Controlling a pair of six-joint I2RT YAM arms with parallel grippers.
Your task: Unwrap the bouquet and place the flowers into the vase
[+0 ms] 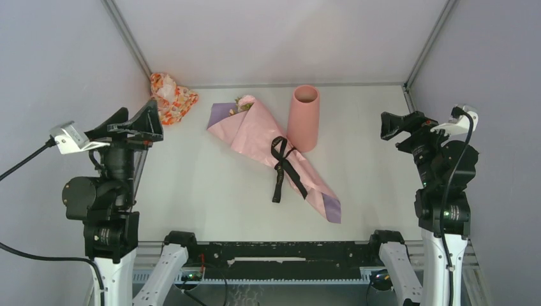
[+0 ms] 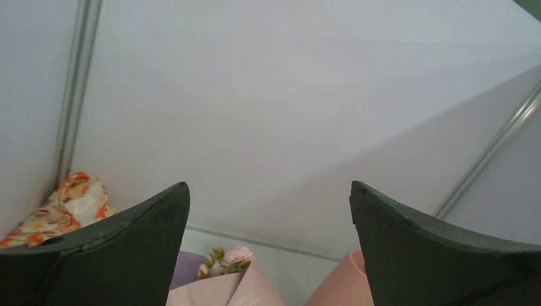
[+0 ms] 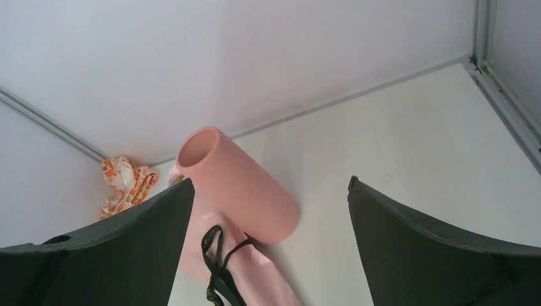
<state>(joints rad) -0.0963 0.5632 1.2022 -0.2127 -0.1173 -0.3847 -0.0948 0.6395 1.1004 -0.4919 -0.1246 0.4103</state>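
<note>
Table (image 1: pixel 191 191) bears one bouquet (image 1: pixel 255 131), one vase (image 1: pixel 304 118), one cloth bundle (image 1: pixel 171 97); left tool (image 2: pixel 268 185), right tool (image 3: pixel 270 180) gape wide.

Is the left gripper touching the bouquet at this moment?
Apart. The top view shows the open left gripper at the table's left edge, with bare tabletop between it and the bouquet.

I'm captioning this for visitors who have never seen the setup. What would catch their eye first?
The long pink and lilac bouquet lies diagonally across the middle of the table, tied with a black ribbon. The salmon-pink vase stands just to its right, toward the back, and an orange-red floral cloth bundle sits in the far left corner. The left gripper and right gripper hang open at the sides, holding nothing.
</note>
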